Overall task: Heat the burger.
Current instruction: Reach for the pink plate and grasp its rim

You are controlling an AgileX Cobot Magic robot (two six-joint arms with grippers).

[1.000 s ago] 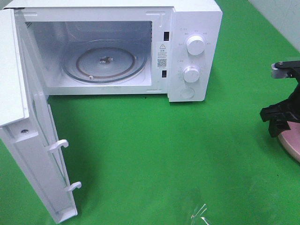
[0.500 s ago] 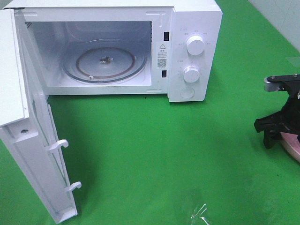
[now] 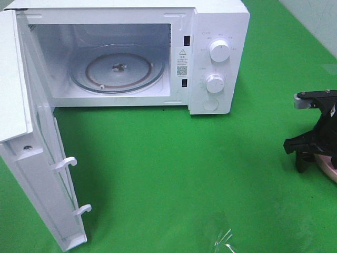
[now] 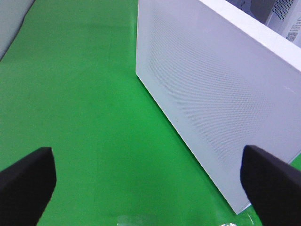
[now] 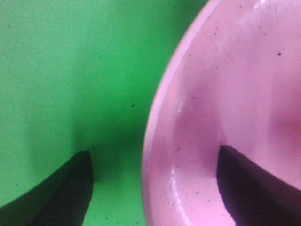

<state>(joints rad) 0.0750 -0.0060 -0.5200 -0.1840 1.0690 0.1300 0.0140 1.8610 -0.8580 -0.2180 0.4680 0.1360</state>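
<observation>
- Right claw (image 5: 155, 190) first: jaws spread, one finger (image 5: 59, 193) over the green cloth (image 5: 70, 70), the other over the pink plate (image 5: 225, 94), with the plate's rim running between them
- Nothing is pinched there, and whether either finger touches the plate can't be told, the close view being soft and blurry
- From the high camera this claw sits at the far right edge, pointing down, its arm cut off by the frame, and only a sliver of plate peeks out under it
- The burger shows in no view; most of the plate lies out of frame, so where it sits can't be told
- Over to the left claw (image 4: 150, 188): jaws wide apart, holding nothing, high over the cloth and facing the outer face of the microwave door (image 4: 211, 94); the high camera doesn't catch it
- The microwave (image 3: 218, 31) stands with that door swung out, glass turntable (image 3: 117, 68) on show inside
- Something clear and crinkly (image 3: 225, 240) at the near edge, too faint to name
</observation>
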